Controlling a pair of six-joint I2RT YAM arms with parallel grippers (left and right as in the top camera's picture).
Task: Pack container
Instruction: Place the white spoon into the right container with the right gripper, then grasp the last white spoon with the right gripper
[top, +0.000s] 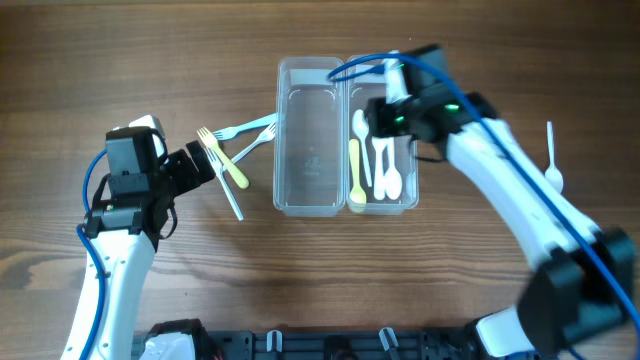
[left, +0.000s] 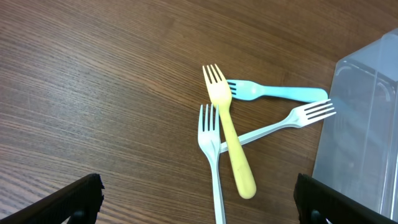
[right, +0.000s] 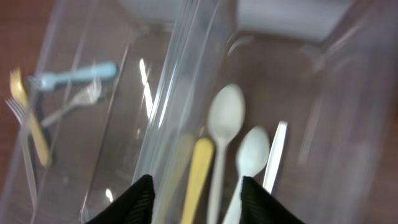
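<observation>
A clear two-compartment container (top: 281, 130) stands mid-table. Its left compartment is bare. Its right compartment holds a yellow spoon (top: 356, 175) and white spoons (top: 386, 168); they also show in the right wrist view, the yellow spoon (right: 198, 171) next to a white spoon (right: 224, 118). My right gripper (top: 386, 116) (right: 199, 202) is open and empty above that compartment. Left of the container lie a yellow fork (left: 231, 146), a blue fork (left: 273, 93) and two white forks (left: 211, 162), crossing each other. My left gripper (top: 205, 165) (left: 199, 208) is open and empty above them.
A lone white spoon (top: 552, 160) lies on the wooden table at the far right. The container's wall (left: 360, 124) is just right of the forks in the left wrist view.
</observation>
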